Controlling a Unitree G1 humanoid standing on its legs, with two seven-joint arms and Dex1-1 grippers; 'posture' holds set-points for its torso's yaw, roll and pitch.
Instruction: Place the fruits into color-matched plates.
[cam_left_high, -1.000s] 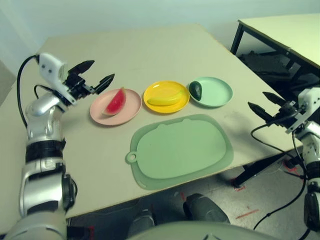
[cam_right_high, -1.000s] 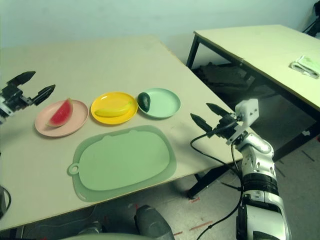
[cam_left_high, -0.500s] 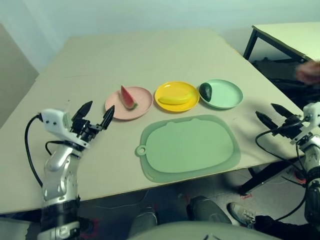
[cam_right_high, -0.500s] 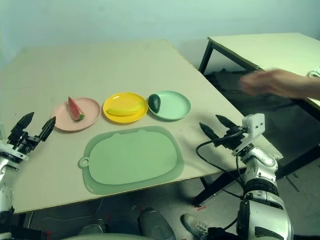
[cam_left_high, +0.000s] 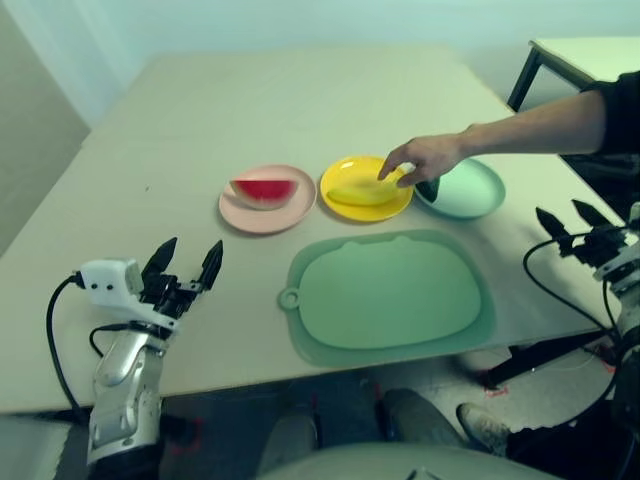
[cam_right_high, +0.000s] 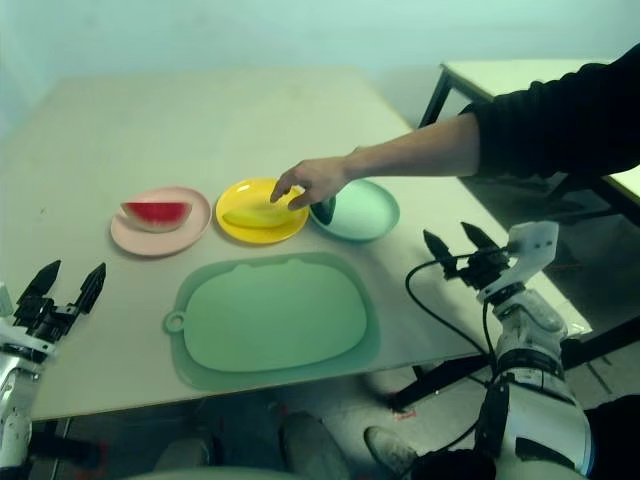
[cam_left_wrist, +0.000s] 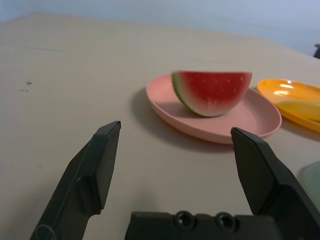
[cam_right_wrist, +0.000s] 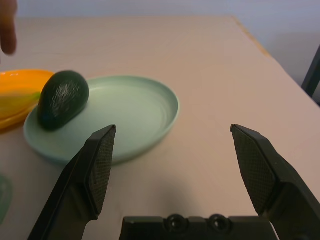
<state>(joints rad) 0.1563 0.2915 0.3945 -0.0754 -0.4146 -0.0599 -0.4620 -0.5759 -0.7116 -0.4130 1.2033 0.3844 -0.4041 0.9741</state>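
Nearest the robot, the left end effector hovers over the near left part of the worktop, its two black fingers spread wide with nothing between them. The right end effector hangs at the right edge of the worktop, also spread wide and empty.

Between the two arms, a large green cutting mat lies flat on the near half of the worktop, with nothing on it.

Just beyond the mat, three plates stand in a row. On the left, the pale pink plate holds the watermelon wedge, which rests on its curved green rind with its straight cut edge up. In the middle, the bright yellow plate holds the banana, lying across it. On the right, the mint green plate holds the dark green avocado, which sits at the edge nearest the yellow plate.

A person's hand reaches in from the right on a bare forearm with a dark sleeve, passing over the green plate. Its fingertips are in the air above the yellow plate, near the end of the banana.

Further off to the right stands a second table.
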